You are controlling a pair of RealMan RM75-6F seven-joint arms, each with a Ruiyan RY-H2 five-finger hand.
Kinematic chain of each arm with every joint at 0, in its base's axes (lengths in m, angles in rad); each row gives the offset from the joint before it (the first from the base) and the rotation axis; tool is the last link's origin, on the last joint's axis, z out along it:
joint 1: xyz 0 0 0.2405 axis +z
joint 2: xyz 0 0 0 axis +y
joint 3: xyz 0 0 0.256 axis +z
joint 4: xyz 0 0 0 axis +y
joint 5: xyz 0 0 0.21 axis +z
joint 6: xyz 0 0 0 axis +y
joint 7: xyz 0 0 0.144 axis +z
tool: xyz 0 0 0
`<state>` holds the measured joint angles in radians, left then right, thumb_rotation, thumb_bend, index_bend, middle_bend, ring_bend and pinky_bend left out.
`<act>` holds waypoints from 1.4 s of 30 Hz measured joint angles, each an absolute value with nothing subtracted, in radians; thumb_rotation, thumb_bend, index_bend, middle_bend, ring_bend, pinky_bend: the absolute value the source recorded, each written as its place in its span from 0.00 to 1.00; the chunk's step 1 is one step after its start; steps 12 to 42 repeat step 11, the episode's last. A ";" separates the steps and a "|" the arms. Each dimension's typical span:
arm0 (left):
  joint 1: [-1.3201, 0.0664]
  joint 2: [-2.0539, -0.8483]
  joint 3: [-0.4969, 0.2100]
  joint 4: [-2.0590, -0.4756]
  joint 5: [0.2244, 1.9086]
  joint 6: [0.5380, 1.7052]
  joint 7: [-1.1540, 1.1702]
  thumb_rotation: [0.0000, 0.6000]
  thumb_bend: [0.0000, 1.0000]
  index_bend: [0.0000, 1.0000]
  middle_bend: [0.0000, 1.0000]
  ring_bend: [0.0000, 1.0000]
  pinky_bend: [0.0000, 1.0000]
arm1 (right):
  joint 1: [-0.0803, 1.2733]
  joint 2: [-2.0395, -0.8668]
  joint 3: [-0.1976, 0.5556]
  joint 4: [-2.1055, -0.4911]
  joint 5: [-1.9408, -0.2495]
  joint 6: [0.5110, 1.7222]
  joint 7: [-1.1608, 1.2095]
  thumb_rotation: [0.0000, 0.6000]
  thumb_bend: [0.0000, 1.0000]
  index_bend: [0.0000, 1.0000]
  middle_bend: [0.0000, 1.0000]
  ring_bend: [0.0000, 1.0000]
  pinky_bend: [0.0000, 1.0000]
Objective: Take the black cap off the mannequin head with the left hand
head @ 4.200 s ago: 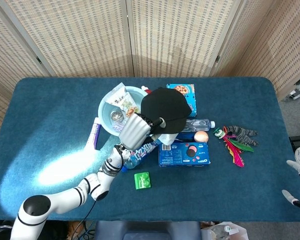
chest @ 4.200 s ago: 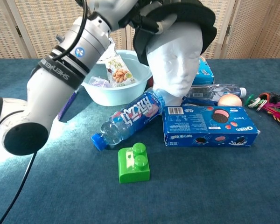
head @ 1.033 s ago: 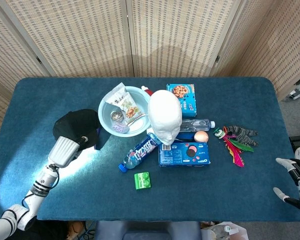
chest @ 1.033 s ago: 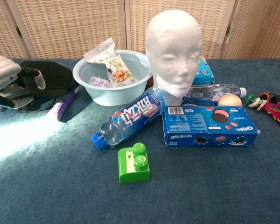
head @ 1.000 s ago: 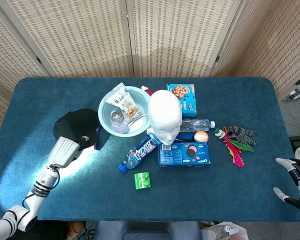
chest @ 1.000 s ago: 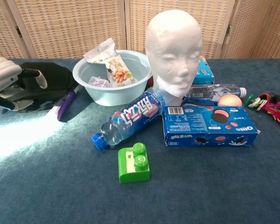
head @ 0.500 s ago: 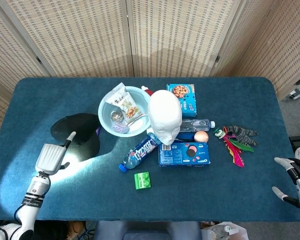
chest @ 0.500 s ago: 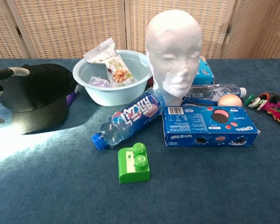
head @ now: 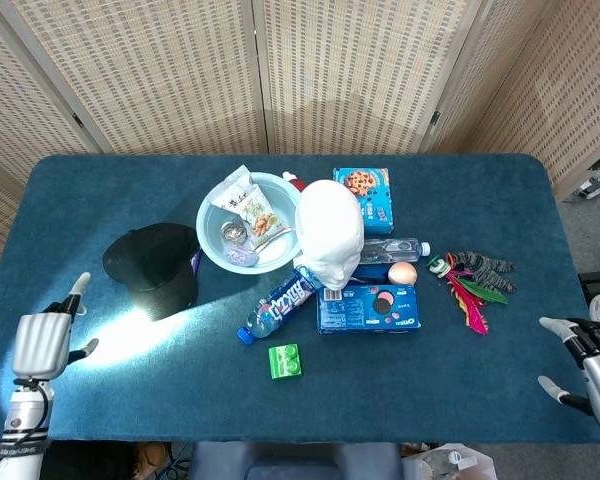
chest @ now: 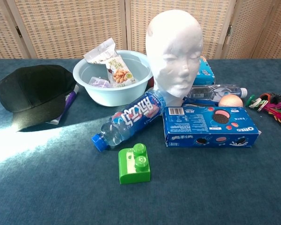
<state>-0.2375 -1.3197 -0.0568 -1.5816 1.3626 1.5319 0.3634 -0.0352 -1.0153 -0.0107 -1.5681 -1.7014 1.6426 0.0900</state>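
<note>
Lying on the worktop (head: 100,180) left of the bowl (head: 220,238), the black cap (head: 152,262) is judged soft and light, best pinched at its brim. Left hand (head: 38,344) and right hand (head: 586,362) are seen spread, empty.

bowl (chest: 131,91) | bottle (chest: 131,117) | Oreo box (chest: 210,126) | green block (chest: 134,163)

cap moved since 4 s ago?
Yes. The cap has come off the mannequin head and now lies on the table left of the bowl. The left hand is open, clear of it, near the table's front-left edge.
</note>
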 measured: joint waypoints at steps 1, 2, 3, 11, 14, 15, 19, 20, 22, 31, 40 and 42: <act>-0.231 -1.314 -0.052 -1.588 1.368 1.535 0.354 1.00 0.04 0.14 0.43 0.47 0.71 | -0.032 -1.016 -0.012 -1.568 -1.705 1.638 0.090 1.00 0.11 0.25 0.29 0.22 0.26; -0.225 -1.307 -0.046 -1.594 1.376 1.539 0.339 1.00 0.04 0.15 0.43 0.47 0.71 | -0.028 -1.018 -0.014 -1.568 -1.710 1.633 0.089 1.00 0.11 0.25 0.29 0.22 0.26; -0.218 -1.302 -0.041 -1.598 1.383 1.544 0.328 1.00 0.04 0.15 0.43 0.47 0.70 | -0.025 -1.019 -0.016 -1.568 -1.714 1.629 0.089 1.00 0.11 0.25 0.29 0.22 0.26; -0.146 -1.256 -0.001 -1.645 1.452 1.608 0.300 1.00 0.04 0.15 0.40 0.42 0.59 | 0.001 -1.030 -0.026 -1.566 -1.739 1.600 0.085 1.00 0.11 0.25 0.29 0.23 0.26; -0.146 -1.256 -0.001 -1.645 1.452 1.608 0.300 1.00 0.04 0.15 0.40 0.42 0.59 | 0.001 -1.030 -0.026 -1.566 -1.739 1.600 0.085 1.00 0.11 0.25 0.29 0.23 0.26; -0.146 -1.256 -0.001 -1.645 1.452 1.608 0.300 1.00 0.04 0.15 0.40 0.42 0.59 | 0.001 -1.030 -0.026 -1.566 -1.739 1.600 0.085 1.00 0.11 0.25 0.29 0.23 0.26; -0.146 -1.256 -0.001 -1.645 1.452 1.608 0.300 1.00 0.04 0.15 0.40 0.42 0.59 | 0.001 -1.030 -0.026 -1.566 -1.739 1.600 0.085 1.00 0.11 0.25 0.29 0.23 0.26; -0.146 -1.256 -0.001 -1.645 1.452 1.608 0.300 1.00 0.04 0.15 0.40 0.42 0.59 | 0.001 -1.030 -0.026 -1.566 -1.739 1.600 0.085 1.00 0.11 0.25 0.29 0.23 0.26; -0.146 -1.256 -0.001 -1.645 1.452 1.608 0.300 1.00 0.04 0.15 0.40 0.42 0.59 | 0.001 -1.030 -0.026 -1.566 -1.739 1.600 0.085 1.00 0.11 0.25 0.29 0.23 0.26; -0.146 -1.256 -0.001 -1.645 1.452 1.608 0.300 1.00 0.04 0.15 0.40 0.42 0.59 | 0.001 -1.030 -0.026 -1.566 -1.739 1.600 0.085 1.00 0.11 0.25 0.29 0.23 0.26; -0.146 -1.256 -0.001 -1.645 1.452 1.608 0.300 1.00 0.04 0.15 0.40 0.42 0.59 | 0.001 -1.030 -0.026 -1.566 -1.739 1.600 0.085 1.00 0.11 0.25 0.29 0.23 0.26; -0.146 -1.256 -0.001 -1.645 1.452 1.608 0.300 1.00 0.04 0.15 0.40 0.42 0.59 | 0.001 -1.030 -0.026 -1.566 -1.739 1.600 0.085 1.00 0.11 0.25 0.29 0.23 0.26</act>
